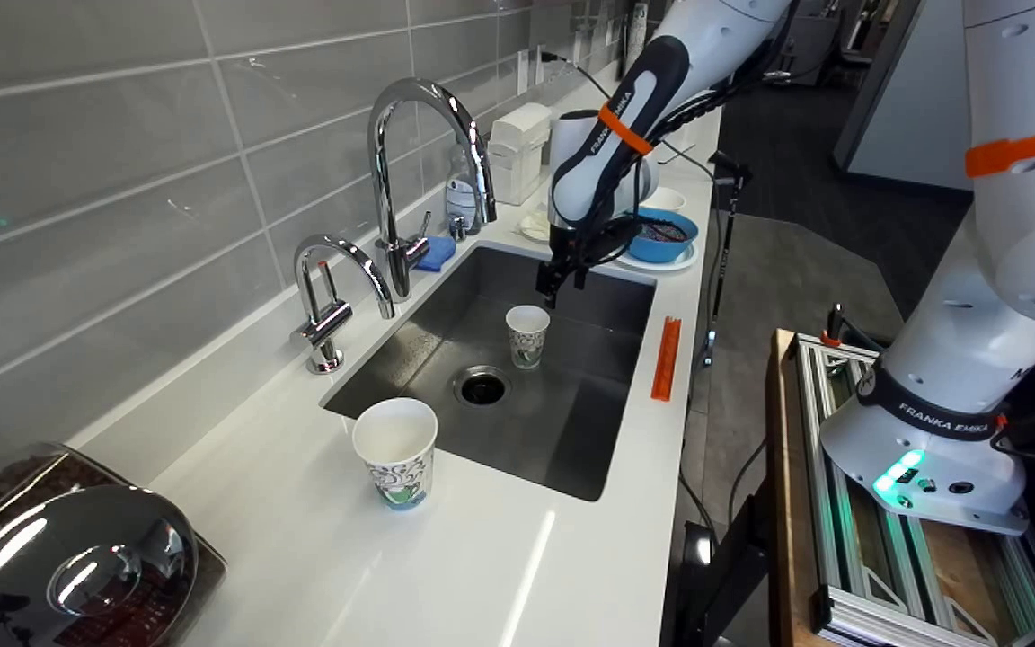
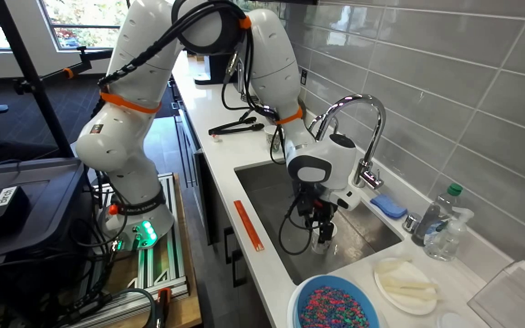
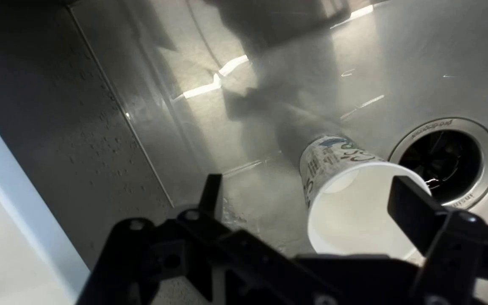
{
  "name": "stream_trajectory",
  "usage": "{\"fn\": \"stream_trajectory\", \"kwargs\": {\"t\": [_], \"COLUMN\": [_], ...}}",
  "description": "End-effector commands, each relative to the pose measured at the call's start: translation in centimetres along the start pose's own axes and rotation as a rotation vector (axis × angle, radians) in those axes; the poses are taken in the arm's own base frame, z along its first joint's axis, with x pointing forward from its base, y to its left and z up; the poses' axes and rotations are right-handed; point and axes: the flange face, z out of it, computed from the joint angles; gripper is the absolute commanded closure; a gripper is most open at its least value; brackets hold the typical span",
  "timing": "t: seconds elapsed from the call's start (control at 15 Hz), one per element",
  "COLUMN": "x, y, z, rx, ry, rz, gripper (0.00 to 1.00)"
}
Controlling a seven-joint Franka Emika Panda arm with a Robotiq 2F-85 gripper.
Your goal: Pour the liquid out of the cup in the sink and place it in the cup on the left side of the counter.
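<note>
A white paper cup with a grey pattern (image 1: 527,341) stands upright in the steel sink (image 1: 562,413) beside the drain (image 1: 482,386). In the wrist view its open mouth (image 3: 354,212) faces the camera; I cannot tell whether it holds liquid. A matching cup (image 1: 399,458) stands upright on the counter next to the sink; in an exterior view it is partly hidden behind the arm (image 2: 271,136). My gripper (image 1: 562,288) points down over the sink, above the cup. In the wrist view the gripper (image 3: 307,190) is open, one finger overlapping the cup's mouth, the other apart from it.
Two taps (image 1: 428,99) (image 1: 338,252) rise along the wall side of the sink. An orange strip (image 1: 666,359) lies on the front counter edge. A blue bowl (image 2: 325,301), a plate (image 2: 419,305), a sponge (image 2: 388,206) and bottles (image 2: 440,214) stand around the sink. Tongs (image 2: 237,127) lie farther along.
</note>
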Motion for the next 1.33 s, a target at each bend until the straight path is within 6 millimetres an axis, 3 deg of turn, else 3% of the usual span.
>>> {"fn": "stream_trajectory", "kwargs": {"t": [0.0, 0.53, 0.6, 0.67, 1.27], "x": [1.4, 3.1, 3.3, 3.5, 4.6], "y": [-0.1, -1.0, -0.9, -0.8, -0.9], "z": [1.5, 2.9, 3.0, 3.2, 5.0], "rx": [0.033, 0.025, 0.023, 0.022, 0.017], "ry": [0.019, 0.023, 0.025, 0.026, 0.013], "rz": [-0.029, -0.054, -0.052, -0.049, -0.052], "gripper": [0.00, 0.01, 0.09, 0.24, 0.93]}}
